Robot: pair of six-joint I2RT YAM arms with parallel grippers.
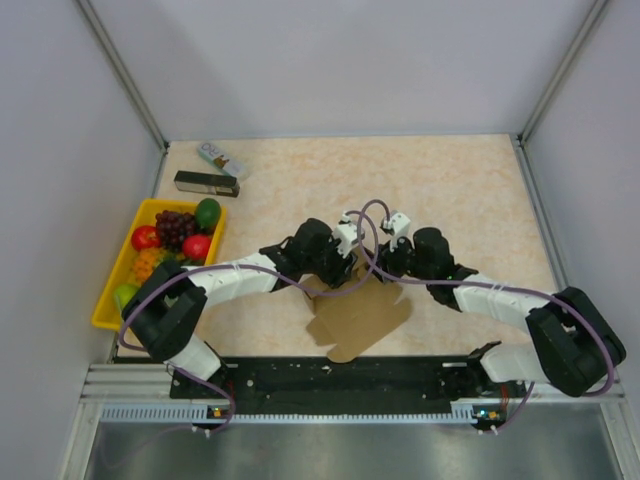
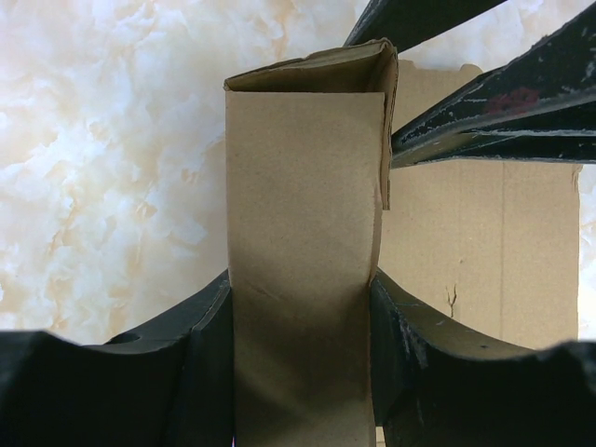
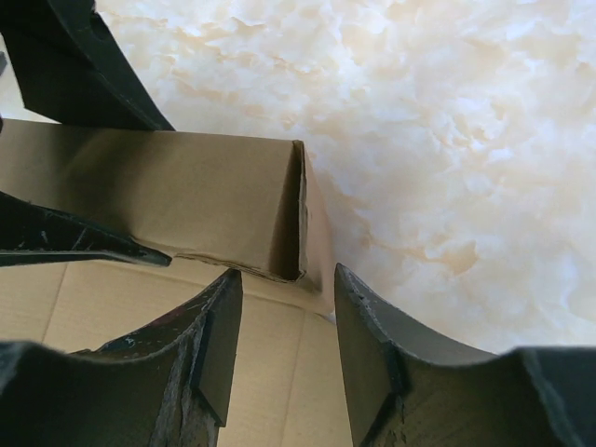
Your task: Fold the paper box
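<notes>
Paper box [image 1: 365, 322] is lying at 6 o'clock on the bench [image 1: 470, 190], just ahead of both arm bases. It is mostly flat, with one side strip [image 2: 303, 186] standing up along its 12 o'clock edge.

Left end effector [image 2: 300, 307] is pinching that strip, one pad on each face, with cardboard filling the whole gap. The strip's long axis is running straight out from the left wrist, roughly 9-to-3 across the bench in the overhead view.

Right end effector [image 3: 284, 307] is sitting at the strip's 3 o'clock end with its jaws spread and nothing between the pads. In its wrist view the strip's hollow end is lying at 12 o'clock, just beyond the fingertips, and the body is trailing off toward 9 o'clock. The base panel [image 3: 140, 307] is showing flat underneath.

My read is that the right arm is nearer the free end, so the next fold is probably its job. That move is hinging on lining the gap up with the end edge while the left keeps the wall upright.

The box is plain brown kraft board: thin, matte, scored, and doubled over at the fold, with slightly ragged cut edges. It is probably going to buckle if squeezed off the crease. The bench top is a smooth cream marble pattern. The fingers are black and scuffed.
</notes>
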